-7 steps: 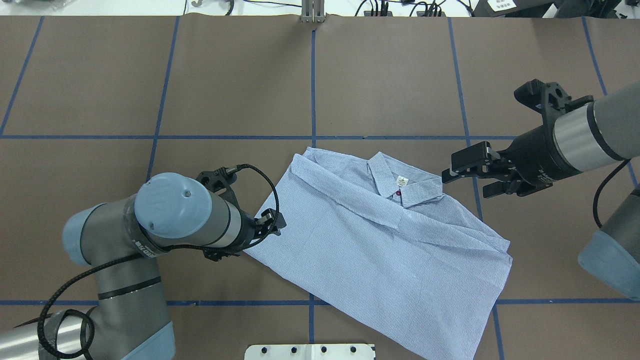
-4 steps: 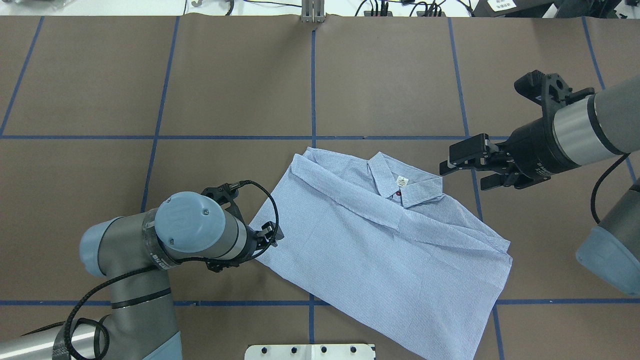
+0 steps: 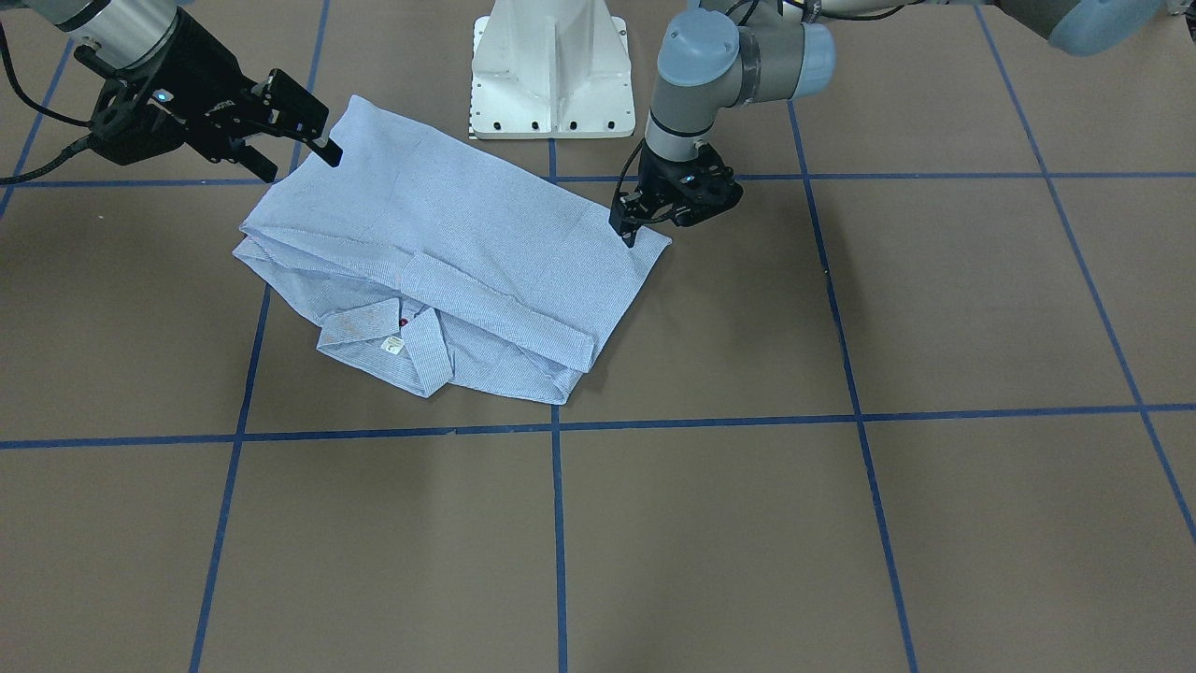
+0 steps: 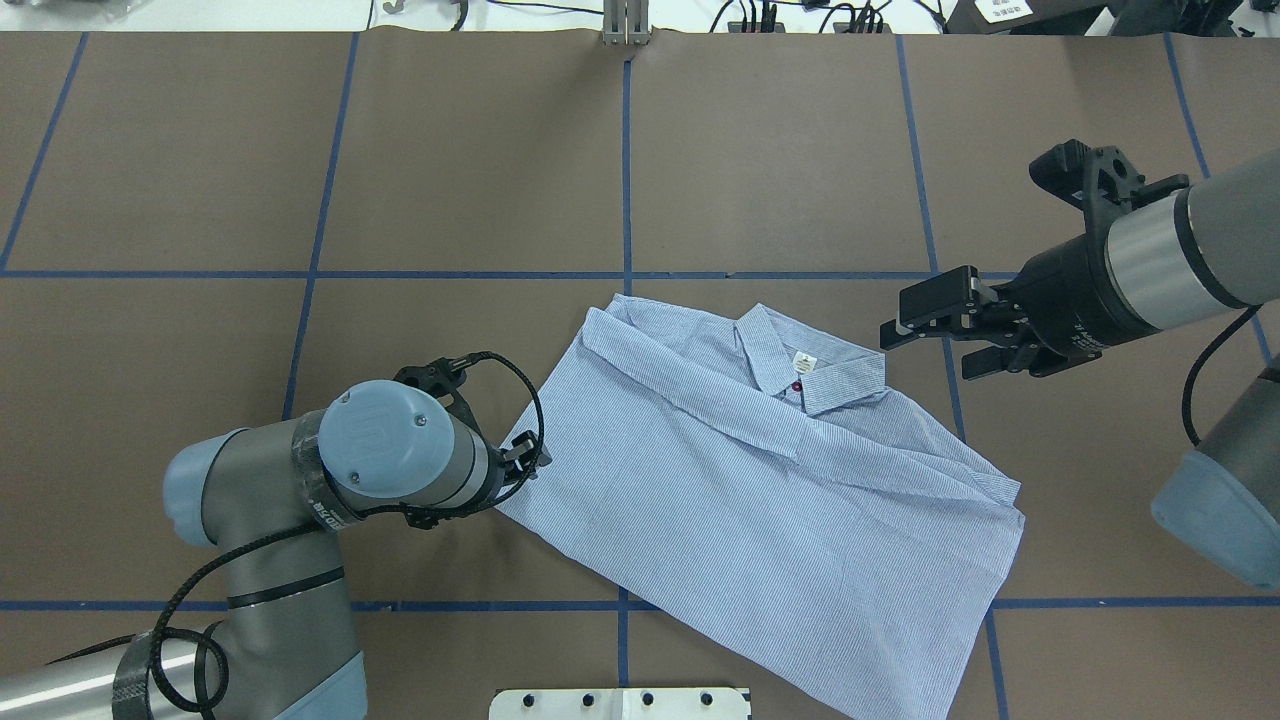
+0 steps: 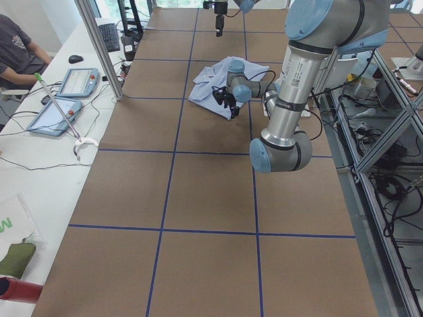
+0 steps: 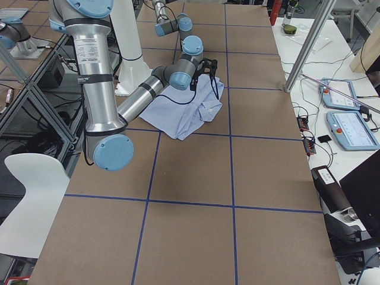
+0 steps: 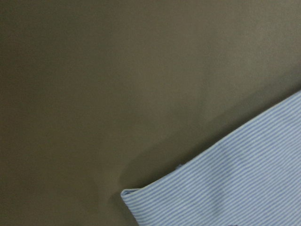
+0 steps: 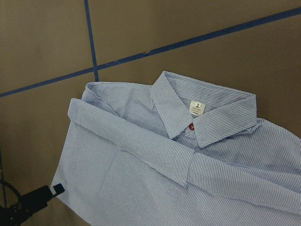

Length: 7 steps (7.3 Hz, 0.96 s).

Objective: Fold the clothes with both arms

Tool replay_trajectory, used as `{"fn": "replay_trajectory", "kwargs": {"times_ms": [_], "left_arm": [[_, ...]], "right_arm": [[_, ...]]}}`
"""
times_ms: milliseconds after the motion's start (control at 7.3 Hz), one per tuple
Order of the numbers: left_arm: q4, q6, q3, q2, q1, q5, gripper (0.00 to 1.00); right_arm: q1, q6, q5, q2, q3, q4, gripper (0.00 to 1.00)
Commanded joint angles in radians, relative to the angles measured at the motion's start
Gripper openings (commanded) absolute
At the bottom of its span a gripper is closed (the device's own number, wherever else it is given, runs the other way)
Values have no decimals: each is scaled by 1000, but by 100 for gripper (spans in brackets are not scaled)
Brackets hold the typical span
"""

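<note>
On the big brown table with blue tape lines, we see one light-blue shirt with thin white stripes. It lies flat and a bit crooked, close to the near edge and around the middle. Its sides are folded in over the front. Its pointed collar faces the far side. Inside the collar we see a small white label, and a tiny red button sits just below it.

Our left black two-finger gripper points down at the left edge of the shirt, right by a folded corner. Its fingers are still open and are not pinching the cloth yet. The left wrist camera shows only that striped corner on the brown table.

Our right black two-finger gripper is just to the right of the collar. Its two fingers are spread apart and hold nothing.

A white robot base stands at the near edge, close to the bottom part of the shirt.
</note>
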Motion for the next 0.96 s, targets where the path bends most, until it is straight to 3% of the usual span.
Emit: {"fn": "replay_trajectory", "kwargs": {"times_ms": [0,822], "left_arm": [[2,0,9,-3,-2,10,85],[2,0,15,-8,-1,8,56]], "right_arm": [[0,0,-1,-2,0,0,100],[2,0,-1,-6,-6,-2,100]]}}
